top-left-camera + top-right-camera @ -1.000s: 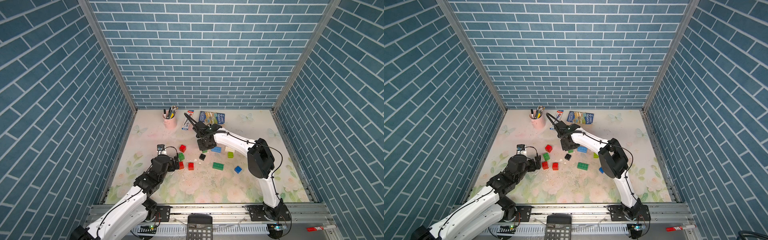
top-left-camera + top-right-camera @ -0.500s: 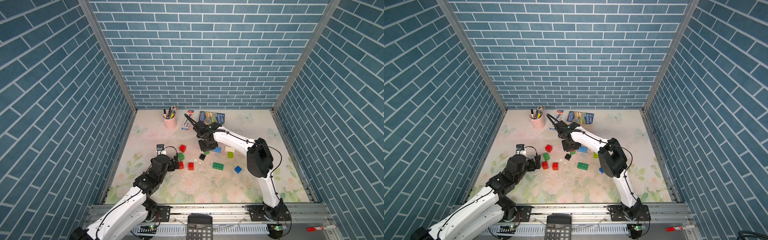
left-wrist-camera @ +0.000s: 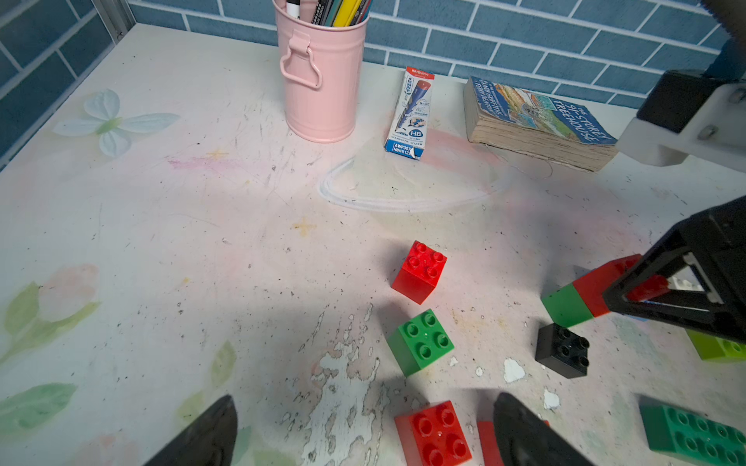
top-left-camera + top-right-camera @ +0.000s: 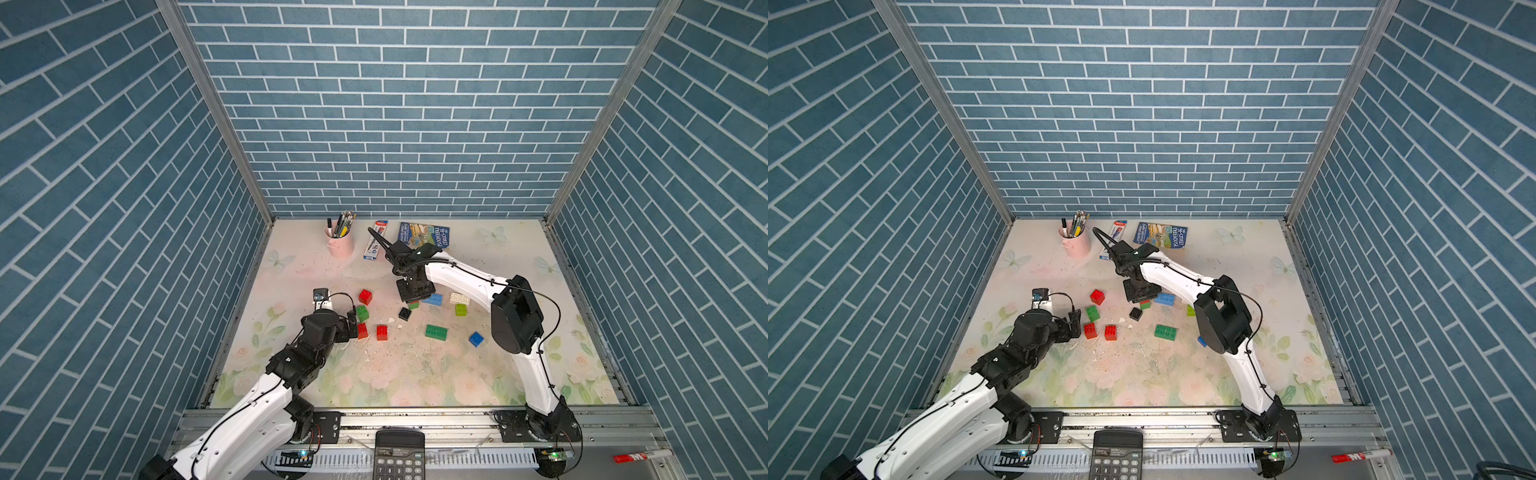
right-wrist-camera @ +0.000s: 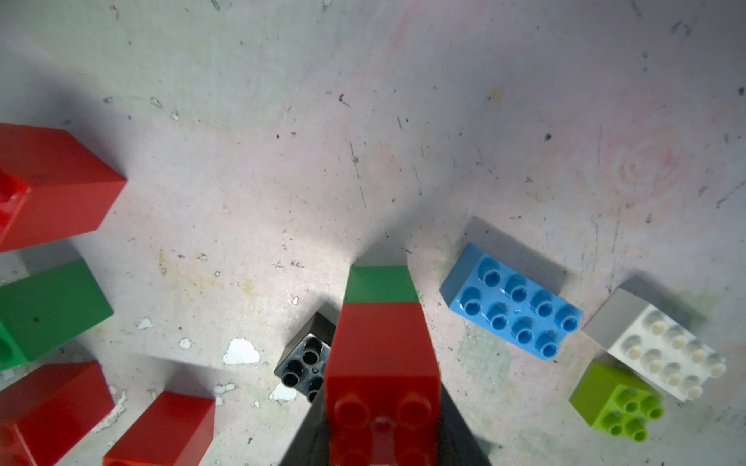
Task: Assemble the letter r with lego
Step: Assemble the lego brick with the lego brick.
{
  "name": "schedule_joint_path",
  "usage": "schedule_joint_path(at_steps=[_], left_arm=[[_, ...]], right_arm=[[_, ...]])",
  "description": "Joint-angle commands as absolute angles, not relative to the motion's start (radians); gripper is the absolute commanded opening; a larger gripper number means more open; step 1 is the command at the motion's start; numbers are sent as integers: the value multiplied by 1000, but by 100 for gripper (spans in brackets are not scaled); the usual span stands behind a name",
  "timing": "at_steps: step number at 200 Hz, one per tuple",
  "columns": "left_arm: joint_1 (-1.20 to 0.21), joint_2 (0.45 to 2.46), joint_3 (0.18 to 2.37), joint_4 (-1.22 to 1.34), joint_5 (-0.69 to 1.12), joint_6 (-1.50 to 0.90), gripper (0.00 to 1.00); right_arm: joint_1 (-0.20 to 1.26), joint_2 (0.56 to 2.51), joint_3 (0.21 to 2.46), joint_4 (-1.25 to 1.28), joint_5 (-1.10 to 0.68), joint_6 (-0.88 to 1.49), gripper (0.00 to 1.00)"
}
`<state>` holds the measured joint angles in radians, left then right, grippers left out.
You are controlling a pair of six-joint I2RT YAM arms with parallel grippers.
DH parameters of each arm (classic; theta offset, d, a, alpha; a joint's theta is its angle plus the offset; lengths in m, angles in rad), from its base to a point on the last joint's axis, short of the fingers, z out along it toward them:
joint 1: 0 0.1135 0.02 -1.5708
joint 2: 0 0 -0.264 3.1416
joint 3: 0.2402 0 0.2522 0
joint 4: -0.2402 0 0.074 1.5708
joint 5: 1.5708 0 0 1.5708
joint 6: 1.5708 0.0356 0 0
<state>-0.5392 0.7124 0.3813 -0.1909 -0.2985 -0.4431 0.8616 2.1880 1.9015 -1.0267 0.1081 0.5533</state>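
Note:
My right gripper is shut on a stack of two lego, a red brick on a green one, held low over the table beside a black brick. My left gripper is open and held above the table. A red square brick lies on the table past its fingers, and a second red brick lies just beyond. Loose on the table are a red and a green square brick, a long blue, a white, a lime, a long green and a small blue brick.
At the back stand a pink pencil cup, a pencil box and a book. A calculator and a red marker lie off the table at the front. Blue brick walls close three sides.
The right gripper with its red-and-green stack has shifted only very slightly. The left arm has not moved.

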Motion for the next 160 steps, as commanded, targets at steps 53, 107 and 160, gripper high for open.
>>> schedule_joint_path(at_steps=[53,107,160], left_arm=[[-541,717,399,-202,-319,-431,100],[-542,735,418,-203,-325,-415,100],[-542,747,426,-195,-330,-403,99]], right_arm=[[858,2322,1810,-1028,82,580,0],[857,2363,1884,-1062,75,566,0],[842,2417,1950,-1078,65,571,0]])
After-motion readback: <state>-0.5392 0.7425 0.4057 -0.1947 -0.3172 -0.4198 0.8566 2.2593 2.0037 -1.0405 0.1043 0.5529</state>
